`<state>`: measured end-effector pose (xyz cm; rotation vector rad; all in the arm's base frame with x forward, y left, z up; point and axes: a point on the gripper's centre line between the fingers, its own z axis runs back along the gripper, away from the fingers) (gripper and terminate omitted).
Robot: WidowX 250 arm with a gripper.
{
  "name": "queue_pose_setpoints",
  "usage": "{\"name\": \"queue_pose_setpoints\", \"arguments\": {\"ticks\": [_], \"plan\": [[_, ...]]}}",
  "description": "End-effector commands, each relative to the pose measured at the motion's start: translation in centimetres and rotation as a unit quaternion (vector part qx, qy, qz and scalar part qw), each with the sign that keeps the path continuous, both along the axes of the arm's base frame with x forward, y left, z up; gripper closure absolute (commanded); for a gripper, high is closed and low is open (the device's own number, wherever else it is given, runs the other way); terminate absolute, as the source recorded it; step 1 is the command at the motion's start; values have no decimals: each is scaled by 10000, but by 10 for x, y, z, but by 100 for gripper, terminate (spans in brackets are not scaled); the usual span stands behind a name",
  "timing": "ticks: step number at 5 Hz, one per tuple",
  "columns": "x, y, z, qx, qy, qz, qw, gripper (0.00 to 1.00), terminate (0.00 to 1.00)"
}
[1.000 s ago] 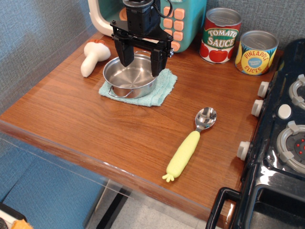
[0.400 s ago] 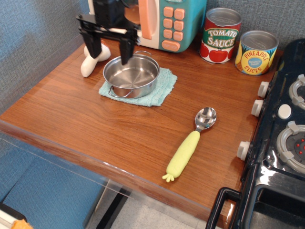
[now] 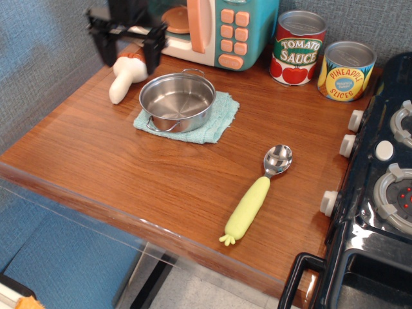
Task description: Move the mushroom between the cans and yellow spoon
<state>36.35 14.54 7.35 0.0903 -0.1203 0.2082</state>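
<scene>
- My gripper hangs over the back left corner of the wooden worktop, its two dark fingers spread apart with nothing between them
- The mushroom lies on its side under and between my fingers, cream stem pointing toward the front edge, brown cap toward the back; I cannot tell whether either finger touches it
- Just right of the mushroom a steel pot sits on a folded teal cloth, the pot empty
- Behind the pot, against the back edge, stands a teal toy microwave with peach buttons
- The cans stand side by side near the back right corner: the Tomato Sauce can on the left, the Pineapple Slices can on the right, well apart from the mushroom
- The yellow spoon lies toward the front right of the worktop, metal bowl pointing back, handle angled toward the front edge
- A black toy stove runs along the right edge
</scene>
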Motion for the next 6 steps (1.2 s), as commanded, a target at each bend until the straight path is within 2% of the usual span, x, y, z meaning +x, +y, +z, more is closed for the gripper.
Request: {"name": "queue_pose_setpoints", "arguments": {"ticks": [1,3,4,5,6], "plan": [[16,38,-15,191,36,375,9991,0,0],[25,48,-44,210,357,424,9982,0,0],[25,46,-29,307,194,407,9985,100,0],[20,44,19,444,-347,435,9975,100,0],[24,9,56,498,-564,283,9968,100,0]]}}
